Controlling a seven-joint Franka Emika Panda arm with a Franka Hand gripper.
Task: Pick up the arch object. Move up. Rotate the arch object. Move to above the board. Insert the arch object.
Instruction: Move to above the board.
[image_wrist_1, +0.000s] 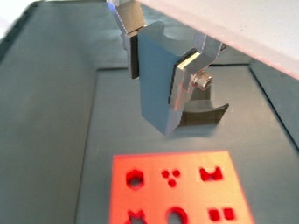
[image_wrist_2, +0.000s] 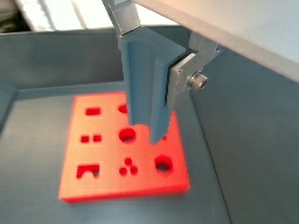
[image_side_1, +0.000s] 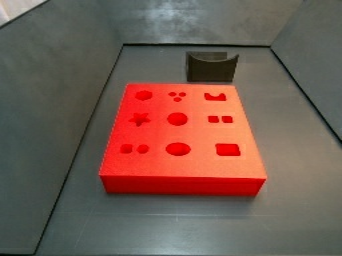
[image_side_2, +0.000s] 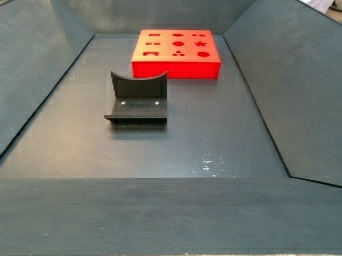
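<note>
My gripper (image_wrist_1: 162, 70) is shut on the arch object (image_wrist_1: 156, 92), a pale blue-grey slab that hangs lengthwise below the fingers, its notched end up between them. One silver finger (image_wrist_1: 187, 80) with a screw presses its side. Both wrist views show the hold; the arch object (image_wrist_2: 142, 83) sits in the gripper (image_wrist_2: 152, 66) well above the floor. The board (image_wrist_2: 111, 157) is a flat red slab with darker cut-outs lying below, its near end (image_wrist_1: 176, 188) in front of the piece. Both side views show the board (image_side_1: 181, 135) (image_side_2: 177, 52) but neither the gripper nor the arch object.
The fixture (image_side_1: 210, 66) (image_side_2: 136, 98), a dark L-shaped bracket, stands on the floor beyond one short end of the board; it also shows behind the held piece as the fixture (image_wrist_1: 208, 114). Sloping grey walls (image_side_1: 54, 120) enclose the bin.
</note>
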